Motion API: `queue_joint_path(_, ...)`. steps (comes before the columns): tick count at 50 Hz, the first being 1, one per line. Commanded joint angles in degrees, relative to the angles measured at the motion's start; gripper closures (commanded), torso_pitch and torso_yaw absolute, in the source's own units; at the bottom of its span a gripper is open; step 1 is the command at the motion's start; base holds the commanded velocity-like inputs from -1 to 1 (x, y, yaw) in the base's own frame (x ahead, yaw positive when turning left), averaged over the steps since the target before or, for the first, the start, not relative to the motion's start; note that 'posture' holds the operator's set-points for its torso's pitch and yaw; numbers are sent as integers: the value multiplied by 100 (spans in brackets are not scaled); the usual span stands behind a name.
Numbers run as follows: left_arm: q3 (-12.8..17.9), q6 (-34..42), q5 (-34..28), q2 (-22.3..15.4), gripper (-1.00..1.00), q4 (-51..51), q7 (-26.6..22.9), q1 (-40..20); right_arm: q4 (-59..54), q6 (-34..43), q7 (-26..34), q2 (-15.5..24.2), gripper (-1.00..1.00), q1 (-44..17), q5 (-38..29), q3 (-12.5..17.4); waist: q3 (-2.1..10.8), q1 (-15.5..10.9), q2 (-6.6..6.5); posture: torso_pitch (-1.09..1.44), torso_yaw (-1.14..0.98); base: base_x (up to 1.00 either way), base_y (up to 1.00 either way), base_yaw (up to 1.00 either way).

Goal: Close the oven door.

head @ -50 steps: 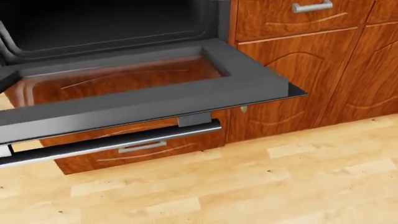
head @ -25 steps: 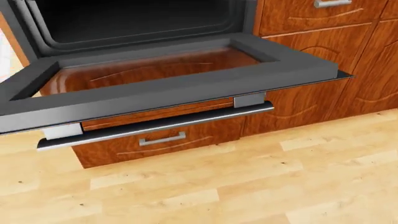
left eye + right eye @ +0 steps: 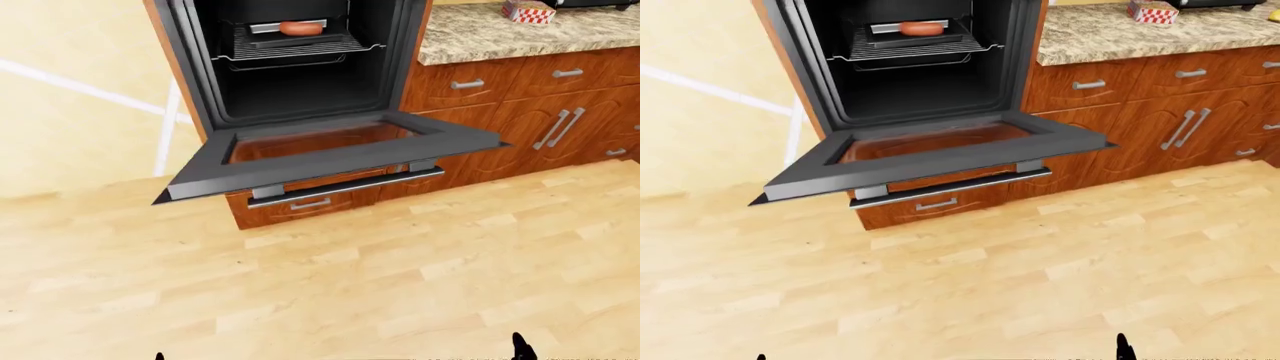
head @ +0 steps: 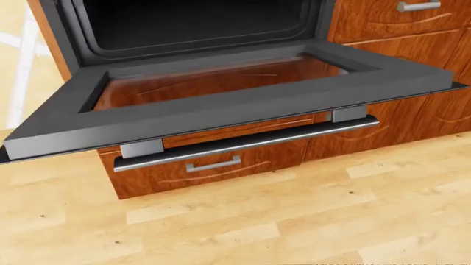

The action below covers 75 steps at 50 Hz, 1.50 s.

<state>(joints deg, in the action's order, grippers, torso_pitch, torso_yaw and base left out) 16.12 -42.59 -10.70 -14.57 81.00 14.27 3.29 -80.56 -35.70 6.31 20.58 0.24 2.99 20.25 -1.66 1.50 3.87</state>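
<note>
The oven door (image 4: 243, 110) hangs open, lying almost flat, with its grey inner frame and glass pane facing up. Its long metal handle (image 4: 243, 143) runs under the door's near edge. The dark oven cavity (image 3: 300, 82) stands open above it, with a sausage on a tray (image 3: 300, 28) on the rack. Two small dark tips poke up at the bottom edge of the left-eye view, one at the right (image 3: 518, 346) and a speck at the left (image 3: 158, 356). They are far from the door, and too little shows to tell the hands' state.
A wooden drawer (image 4: 213, 165) with a small handle sits under the open door. Wooden cabinets (image 3: 560, 127) and a stone counter (image 3: 500, 34) with a red-and-white box (image 3: 527, 10) stand to the oven's right. Light wood floor (image 3: 350, 285) lies between me and the oven.
The whole head view has shifted: the door and handle slid rightward in the picture and both handle brackets now show. The camera moved; the door stayed open at the same angle.
</note>
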Motion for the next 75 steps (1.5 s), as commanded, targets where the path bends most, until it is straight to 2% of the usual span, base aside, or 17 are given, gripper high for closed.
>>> queue_joint_path(1,75,-148,75,-164,-100,-116,96,-34,104,-135,8,68,-100,-52,19,19,13,-21,-27,0,0,0,40,0)
queue_joint_path(6,76,-148,73,-164,-100,-116,103,-34,104,-132,16,66,-100,-46,18,19,-31,-37,-460,0,0,0,40,0)
queue_joint_path(8,79,-150,78,-163,-100,-116,99,-34,104,-130,17,64,-100,-47,17,16,79,-74,-900,0,0,0,39,0)
queue_joint_path(20,87,-155,90,-160,-100,-116,91,-34,104,-123,18,67,-100,-50,20,20,-52,-105,-228,0,0,0,39,0)
queue_joint_path(24,83,-156,85,-161,-100,-117,97,-34,104,-125,21,68,-100,-47,24,23,-1,-76,191,0,0,0,39,0)
queue_joint_path(25,85,-158,87,-161,-100,-117,94,-34,104,-126,21,68,-100,-45,26,24,-36,-28,5,0,0,0,40,0)
queue_joint_path(32,77,-162,72,-164,-100,-116,102,-34,103,-122,31,78,-100,-33,50,42,-17,-37,-154,0,0,0,40,0)
queue_joint_path(35,79,-159,74,-163,-100,-116,100,-34,103,-122,22,80,-100,-34,54,45,-26,-44,-465,0,0,0,39,0)
queue_joint_path(37,79,-160,74,-163,-100,-116,101,-34,103,-119,19,80,-100,-34,50,41,81,-81,-898,0,0,0,39,0)
queue_joint_path(49,84,-163,85,-161,-100,-117,91,-34,104,-127,16,74,-100,-36,50,32,-48,-109,-212,0,0,0,39,0)
queue_joint_path(53,82,-168,83,-162,-100,-117,90,-34,103,-125,10,73,-100,-37,47,28,26,-73,236,0,0,0,39,0)
queue_joint_path(54,84,-172,85,-161,-100,-117,87,-33,103,-127,13,72,-100,-37,49,30,-33,-19,-49,0,0,0,40,0)
queue_joint_path(58,83,-184,83,-161,-100,-117,79,-33,103,-132,3,69,-100,-39,43,28,39,-17,20,0,0,0,39,0)
queue_joint_path(62,78,-178,74,-163,-100,-116,93,-33,102,-135,5,66,-100,-27,45,32,-32,-39,-257,0,0,0,39,0)
queue_joint_path(66,75,-178,66,-164,-100,-116,96,-33,102,-137,5,69,-100,-20,52,42,99,-99,-982,0,0,0,39,0)
queue_joint_path(67,74,-181,64,-165,-100,-116,96,-33,103,-139,6,68,-100,-19,50,38,67,-132,-726,0,0,0,39,0)
queue_joint_path(75,77,-177,63,-164,-100,-116,94,-33,103,-137,8,67,-100,-27,48,37,-49,-131,-369,0,0,0,40,0)
